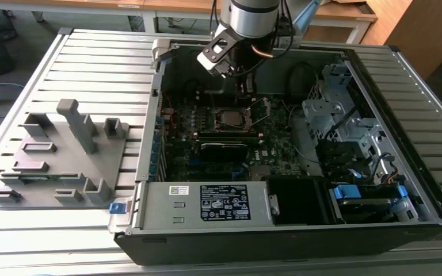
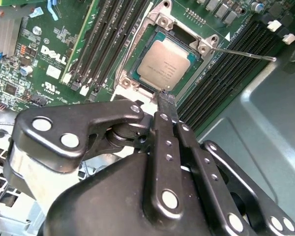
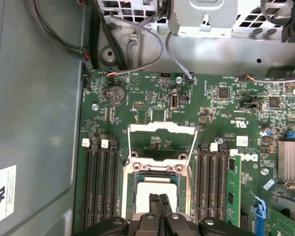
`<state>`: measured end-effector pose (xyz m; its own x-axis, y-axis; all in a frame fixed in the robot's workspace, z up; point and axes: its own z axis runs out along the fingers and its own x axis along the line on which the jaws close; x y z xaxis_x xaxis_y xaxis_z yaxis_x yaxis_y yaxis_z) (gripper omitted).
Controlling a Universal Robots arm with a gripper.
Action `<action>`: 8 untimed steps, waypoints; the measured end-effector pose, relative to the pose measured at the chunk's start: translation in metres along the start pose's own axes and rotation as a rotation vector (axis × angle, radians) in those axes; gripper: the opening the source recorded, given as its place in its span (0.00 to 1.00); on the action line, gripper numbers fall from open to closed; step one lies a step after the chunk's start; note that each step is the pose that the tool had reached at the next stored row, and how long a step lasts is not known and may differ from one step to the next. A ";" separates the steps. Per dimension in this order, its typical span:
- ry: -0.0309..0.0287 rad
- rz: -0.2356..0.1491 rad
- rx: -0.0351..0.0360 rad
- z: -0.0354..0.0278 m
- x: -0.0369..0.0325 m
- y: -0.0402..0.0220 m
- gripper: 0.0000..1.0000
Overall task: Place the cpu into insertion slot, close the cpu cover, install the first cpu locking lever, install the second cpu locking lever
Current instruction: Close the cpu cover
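The cpu (image 2: 164, 66) lies flat inside the insertion slot (image 2: 135, 77) on the green motherboard; in the first wrist view the cpu (image 3: 155, 189) shows as a pale square. The cpu cover (image 3: 162, 129) stands swung open beyond the socket, its window showing the board behind. A thin locking lever (image 2: 246, 54) sticks out unlatched to one side. My gripper (image 2: 166, 101) is shut, the black fingers (image 3: 160, 204) pressed together with nothing between them, tips just above the cpu's near edge. In the exterior view the gripper (image 1: 244, 87) hangs over the socket (image 1: 231, 118).
Black memory slots (image 2: 221, 69) flank the socket on both sides. The open computer case (image 1: 405, 115) has drive cages at the exterior view's right and a power supply (image 1: 205, 204) in front. A grey fixture block (image 1: 67, 149) stands on the table at the exterior view's left.
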<state>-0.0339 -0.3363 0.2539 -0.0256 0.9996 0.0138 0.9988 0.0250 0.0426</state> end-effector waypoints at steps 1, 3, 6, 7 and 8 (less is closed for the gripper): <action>0.0000 0.000 0.0000 -0.0015 0.0000 0.0001 0.11; 0.0000 0.000 0.0000 -0.0040 0.0000 0.0002 0.11; 0.0002 0.000 -0.0001 -0.0047 0.0001 0.0002 0.11; 0.0003 0.000 -0.0001 -0.0047 0.0001 0.0003 0.11; 0.0002 0.000 0.0000 -0.0047 0.0000 0.0007 0.11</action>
<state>-0.0333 -0.3363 0.2587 -0.0259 0.9996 0.0140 0.9988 0.0253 0.0426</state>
